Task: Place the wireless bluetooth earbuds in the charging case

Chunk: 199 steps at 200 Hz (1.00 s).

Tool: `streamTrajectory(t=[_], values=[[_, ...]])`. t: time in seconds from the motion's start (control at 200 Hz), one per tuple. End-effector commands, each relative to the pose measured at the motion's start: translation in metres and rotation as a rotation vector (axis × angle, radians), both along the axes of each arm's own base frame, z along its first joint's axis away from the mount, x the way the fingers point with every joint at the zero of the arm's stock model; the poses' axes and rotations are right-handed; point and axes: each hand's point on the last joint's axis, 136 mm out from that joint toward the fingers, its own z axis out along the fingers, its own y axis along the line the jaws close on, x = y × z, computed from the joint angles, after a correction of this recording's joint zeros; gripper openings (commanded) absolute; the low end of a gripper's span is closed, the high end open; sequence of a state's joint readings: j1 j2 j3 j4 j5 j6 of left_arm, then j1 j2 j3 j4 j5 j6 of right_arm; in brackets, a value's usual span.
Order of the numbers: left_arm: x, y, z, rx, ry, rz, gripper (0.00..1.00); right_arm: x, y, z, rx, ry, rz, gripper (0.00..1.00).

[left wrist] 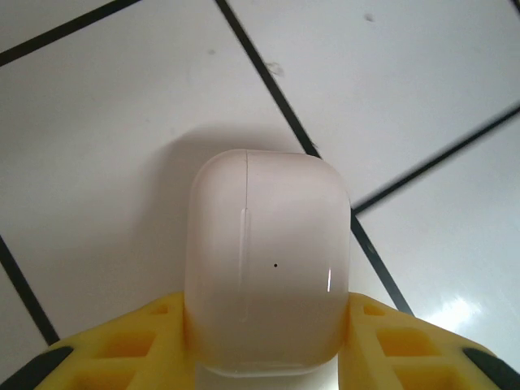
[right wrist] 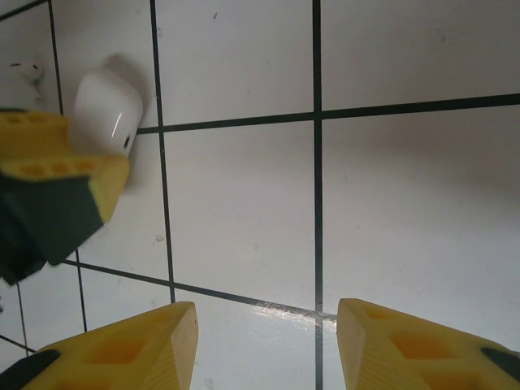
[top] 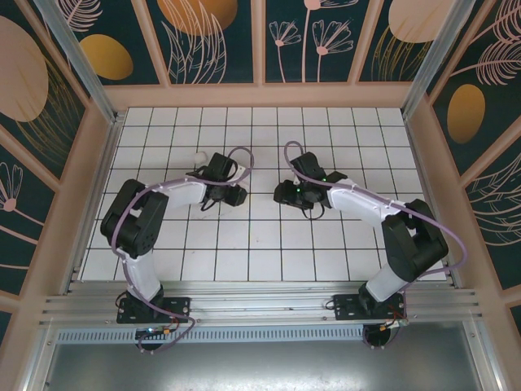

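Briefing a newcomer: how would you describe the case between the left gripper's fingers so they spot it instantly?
On the white tiled table, look left of centre, at the left gripper. Between its yellow fingers lies the charging case: glossy white, rounded-square, lid shut, far bigger than the tiny earbud nearby.

A white tiled tabletop point(top: 244, 261) is filling the middle of the overhead frame, with dark grout lines point(right wrist: 317, 203) running across it in a regular grid. Dark teal wall panels point(top: 220, 41), painted with pale pink leaves and flowers and orange-gold ovals, are enclosing it at the top, left and right. Light wooden strips point(top: 259, 41) are dividing them. Silver metal posts point(top: 81, 57) are slanting inward from the upper corners. Aluminium rails point(top: 260, 308) are crossing the lower frame above a grey metal sheet point(top: 260, 362). Light is glaring off the glossy tiles.
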State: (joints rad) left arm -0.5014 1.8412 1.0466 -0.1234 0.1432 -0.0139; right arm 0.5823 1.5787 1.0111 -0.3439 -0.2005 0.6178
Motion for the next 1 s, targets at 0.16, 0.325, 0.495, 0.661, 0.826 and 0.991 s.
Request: streamTrajectory(t=[0.16,0.325,0.495,0.661,0.826,0.991], values=[[-0.01,-0.02,0.057,-0.078,-0.179,-0.243,0.3,0.009,0.006,0.054,0.089,-0.069,0.042,0.49],[-0.016,-0.025,0.091,-0.112,-0.291,-0.332,0.24,0.003,0.019,0.074,0.216,-0.058,0.123,0.49],[-0.038,-0.038,0.114,-0.184,-0.363,-0.492,0.24,-0.008,0.033,0.08,0.316,-0.025,0.183,0.49],[-0.051,-0.042,0.124,-0.209,-0.405,-0.577,0.24,-0.01,0.043,0.093,0.406,-0.032,0.204,0.49],[-0.059,-0.047,0.13,-0.219,-0.399,-0.651,0.24,-0.005,0.049,0.102,0.439,-0.048,0.212,0.5],[-0.073,-0.047,0.134,-0.243,-0.385,-0.705,0.24,-0.006,0.063,0.107,0.48,-0.025,0.268,0.49]])
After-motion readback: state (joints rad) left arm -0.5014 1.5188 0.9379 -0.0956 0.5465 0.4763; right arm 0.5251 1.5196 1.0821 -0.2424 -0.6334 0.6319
